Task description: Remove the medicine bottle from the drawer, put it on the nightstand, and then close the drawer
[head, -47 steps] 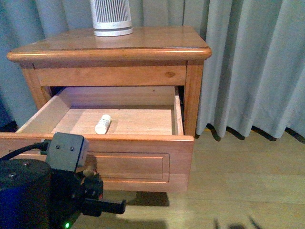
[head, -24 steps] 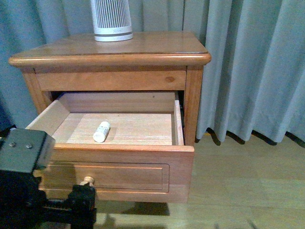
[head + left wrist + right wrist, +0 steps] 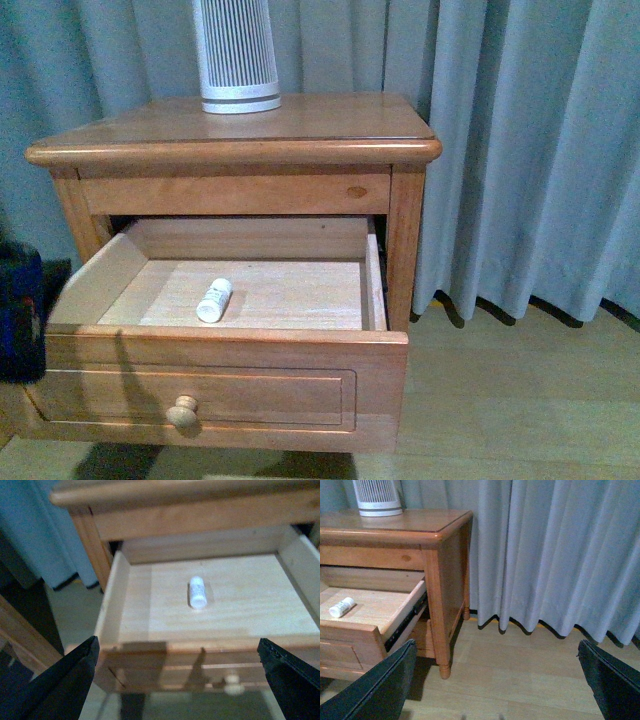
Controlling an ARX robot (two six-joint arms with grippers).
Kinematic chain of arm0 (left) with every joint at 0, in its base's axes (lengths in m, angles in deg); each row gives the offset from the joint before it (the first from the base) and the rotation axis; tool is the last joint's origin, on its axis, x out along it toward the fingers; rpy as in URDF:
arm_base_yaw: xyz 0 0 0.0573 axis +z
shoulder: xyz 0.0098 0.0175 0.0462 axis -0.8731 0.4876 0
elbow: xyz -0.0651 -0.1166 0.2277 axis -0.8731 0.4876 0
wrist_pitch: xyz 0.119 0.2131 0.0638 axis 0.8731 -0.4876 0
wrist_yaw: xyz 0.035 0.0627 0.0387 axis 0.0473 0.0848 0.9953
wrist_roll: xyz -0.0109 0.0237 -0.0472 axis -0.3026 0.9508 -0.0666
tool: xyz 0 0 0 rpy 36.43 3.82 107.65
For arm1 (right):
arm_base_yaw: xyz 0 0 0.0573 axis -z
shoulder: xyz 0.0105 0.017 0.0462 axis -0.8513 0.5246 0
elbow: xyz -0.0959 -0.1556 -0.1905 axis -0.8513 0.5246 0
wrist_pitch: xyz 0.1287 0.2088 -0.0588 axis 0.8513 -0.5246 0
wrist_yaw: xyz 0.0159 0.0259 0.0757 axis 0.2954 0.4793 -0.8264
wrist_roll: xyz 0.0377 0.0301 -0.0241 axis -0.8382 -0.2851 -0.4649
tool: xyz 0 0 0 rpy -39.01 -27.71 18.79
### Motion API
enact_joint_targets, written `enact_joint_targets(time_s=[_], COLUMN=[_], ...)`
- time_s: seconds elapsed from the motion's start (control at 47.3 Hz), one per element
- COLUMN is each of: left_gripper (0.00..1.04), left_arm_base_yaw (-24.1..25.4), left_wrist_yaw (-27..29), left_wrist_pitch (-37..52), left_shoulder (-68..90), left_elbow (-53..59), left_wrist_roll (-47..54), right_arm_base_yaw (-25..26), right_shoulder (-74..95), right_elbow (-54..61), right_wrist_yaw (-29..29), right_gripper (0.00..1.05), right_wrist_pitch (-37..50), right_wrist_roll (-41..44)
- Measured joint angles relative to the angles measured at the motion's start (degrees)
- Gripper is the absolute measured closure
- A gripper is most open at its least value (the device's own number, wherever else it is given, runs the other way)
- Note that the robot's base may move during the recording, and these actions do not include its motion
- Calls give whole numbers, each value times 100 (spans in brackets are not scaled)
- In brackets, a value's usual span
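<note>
The bottle (image 3: 214, 300) lies on its side on the pulled-out drawer's (image 3: 230, 336) floor, left of centre. The left gripper (image 3: 177, 645), aimed into the drawer, and the right gripper (image 3: 496, 645), aimed past the nightstand (image 3: 330, 118), are both spread wide, holding nothing. A skewed pinch could roll the bottle away.

Black left gripper (image 3: 177, 645): jaws spread wide. Black right gripper (image 3: 496, 645): jaws spread wide. Dark blue-black left arm (image 3: 20, 310): near left edge.
</note>
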State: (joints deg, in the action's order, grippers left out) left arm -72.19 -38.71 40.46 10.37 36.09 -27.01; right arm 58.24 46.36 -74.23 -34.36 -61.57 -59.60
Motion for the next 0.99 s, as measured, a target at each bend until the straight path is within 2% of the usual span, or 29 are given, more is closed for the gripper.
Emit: enact_joint_targets(time_s=[0.127, 0.232, 0.486, 0.591, 0.95, 0.993], left_gripper=[7, 7, 7, 7, 7, 15], left_arm_base_yaw=[46, -439, -1165, -1405, -688, -525], left_wrist_yaw=[468, 1014, 1515, 1615, 960, 739], left_wrist_pitch=[133, 63, -1370, -1528, -1456, -905], left_shoulder=[-383, -1471, -3528, -3901, -3545, -3497], left_elbow=[11, 455, 1132, 1355, 1545, 1770], left_wrist_roll=[-195, -190, -361, -463, -1005, -874], right_arm_base_yaw=[0, 0, 0, 0, 0, 0], right_shoulder=[0, 0, 0, 0, 0, 0], right_elbow=[0, 0, 0, 0, 0, 0], right_wrist_yaw=[0, 0, 0, 0, 0, 0], right_gripper=[7, 7, 7, 7, 7, 7], right_wrist_pitch=[0, 0, 0, 0, 0, 0], right_wrist_roll=[0, 0, 0, 0, 0, 0])
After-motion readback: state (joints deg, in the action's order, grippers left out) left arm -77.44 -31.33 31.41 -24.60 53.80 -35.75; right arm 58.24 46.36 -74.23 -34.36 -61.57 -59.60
